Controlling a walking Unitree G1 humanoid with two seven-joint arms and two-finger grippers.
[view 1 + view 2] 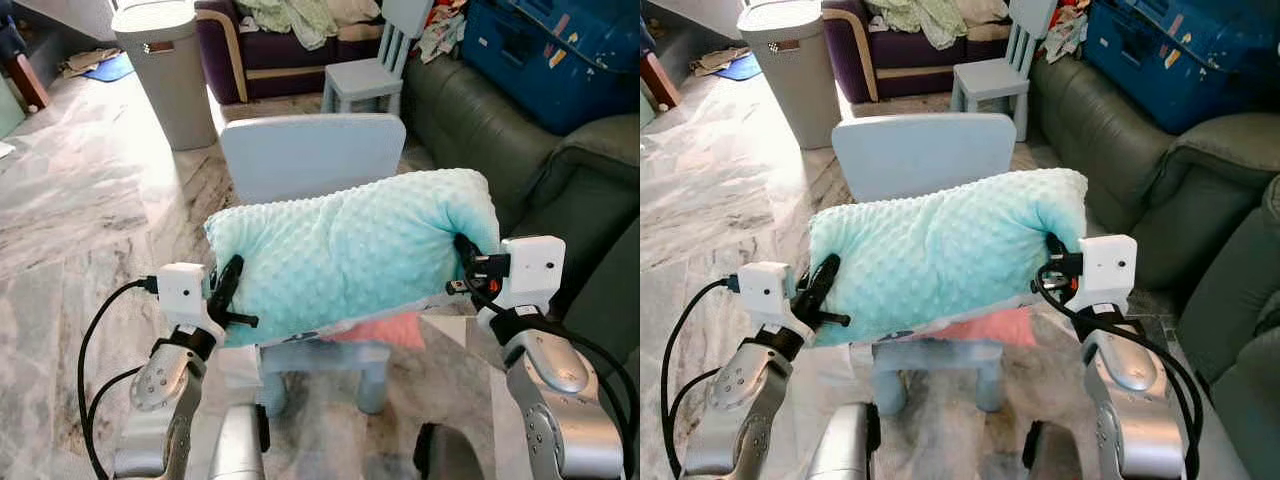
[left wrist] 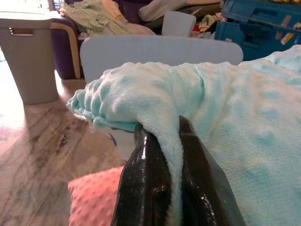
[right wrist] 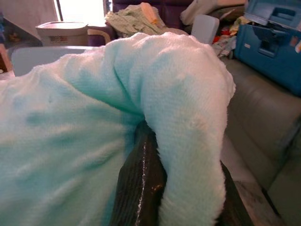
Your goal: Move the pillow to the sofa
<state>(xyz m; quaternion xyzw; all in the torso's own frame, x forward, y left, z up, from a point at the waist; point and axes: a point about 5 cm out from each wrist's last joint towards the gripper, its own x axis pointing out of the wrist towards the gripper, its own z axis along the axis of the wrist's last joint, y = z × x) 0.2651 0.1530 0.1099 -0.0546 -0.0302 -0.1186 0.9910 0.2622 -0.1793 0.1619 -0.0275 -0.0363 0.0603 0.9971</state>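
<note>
The mint dimpled pillow (image 1: 350, 250) hangs lifted between the two arms, just above the seat of a pale blue chair (image 1: 312, 152), a separate pink cushion (image 1: 385, 330) showing below. The left gripper (image 2: 170, 141) pinches a fold of the pillow's left end between its black fingers (image 2: 146, 183); the right gripper (image 1: 466, 262) is clamped on the right end, fabric bulging over its fingers (image 3: 141, 183). The dark green sofa (image 1: 490, 135) stands just to the right, a blue crate (image 1: 550, 50) on it. A grey bin (image 1: 165, 60) and a second chair (image 1: 375, 60) stand on the marble floor (image 1: 80, 190) beyond.
</note>
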